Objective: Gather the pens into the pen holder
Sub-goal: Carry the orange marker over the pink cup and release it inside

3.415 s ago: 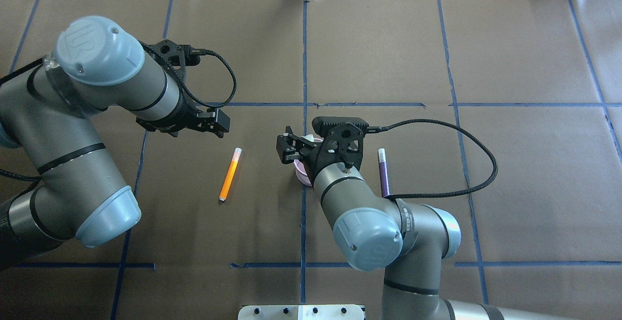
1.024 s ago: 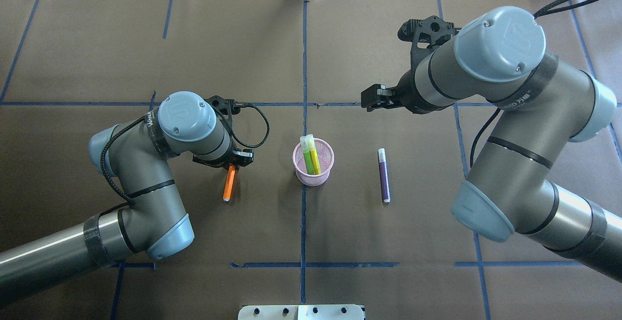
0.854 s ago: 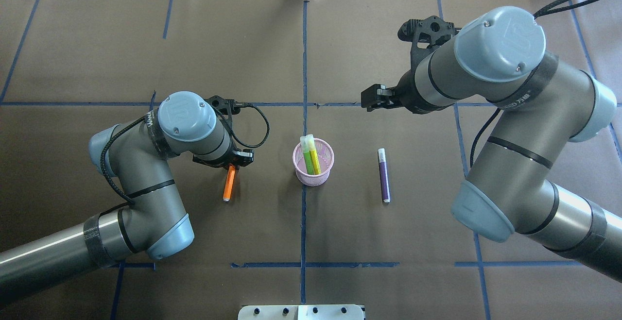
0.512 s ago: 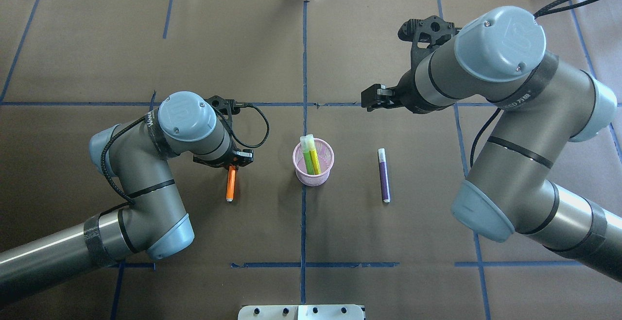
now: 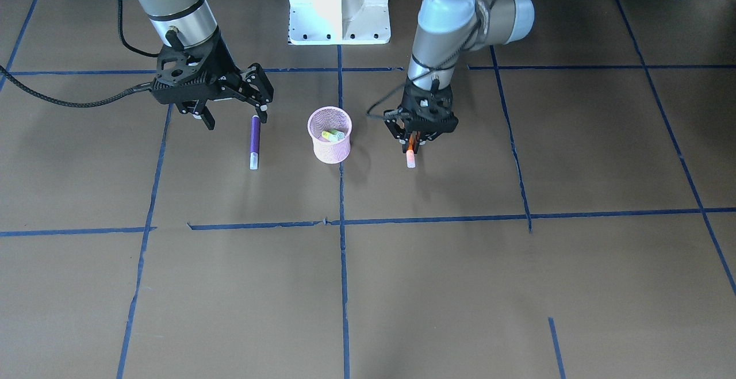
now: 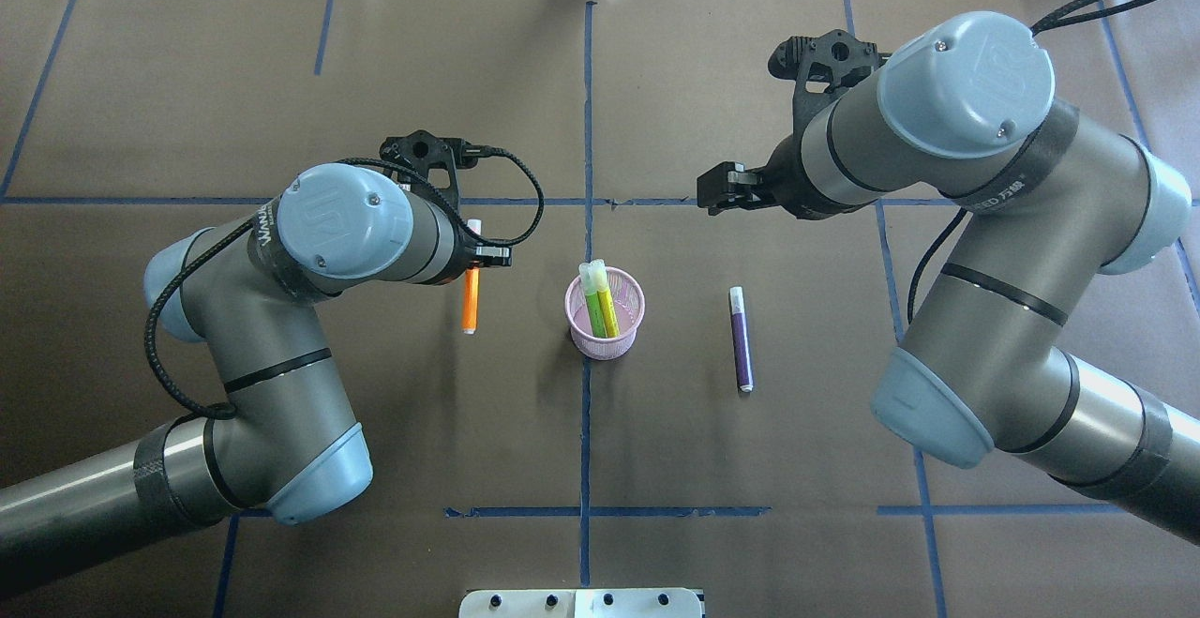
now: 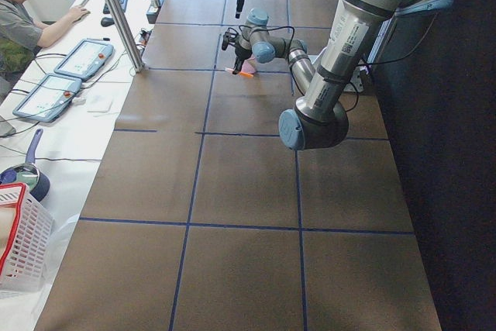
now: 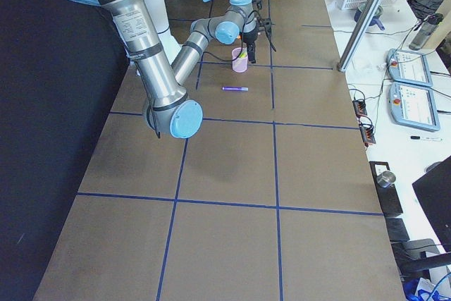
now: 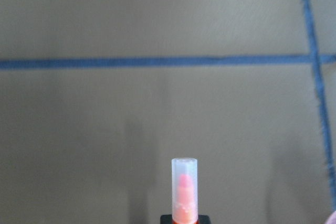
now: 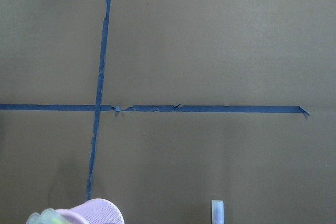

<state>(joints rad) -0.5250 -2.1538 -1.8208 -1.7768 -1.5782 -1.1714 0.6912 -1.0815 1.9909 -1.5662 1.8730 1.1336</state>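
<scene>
My left gripper (image 6: 475, 260) is shut on the orange pen (image 6: 470, 301) and holds it above the table, left of the pink mesh pen holder (image 6: 600, 346). In the front view the pen's pale cap (image 5: 410, 158) sticks out below the gripper (image 5: 418, 137). The left wrist view shows that cap (image 9: 185, 190). The green pen (image 6: 596, 304) stands in the holder (image 5: 329, 152) beside a yellowish stick. The purple pen (image 6: 741, 337) lies on the table right of the holder. My right gripper (image 6: 717, 191) is open and empty, raised beyond the purple pen (image 5: 254, 140).
Blue tape lines cross the brown table cover. The robot's white base plate (image 5: 339, 5) is on my side of the holder. In the exterior left view an operator (image 7: 23, 5) sits at a side desk with tablets (image 7: 48, 94), and a white basket (image 7: 19, 246) stands nearby.
My left gripper has lifted the orange pen off the table and carried it away from me and a little toward the holder. The right arm has moved up and away from the holder, its gripper opening wider.
</scene>
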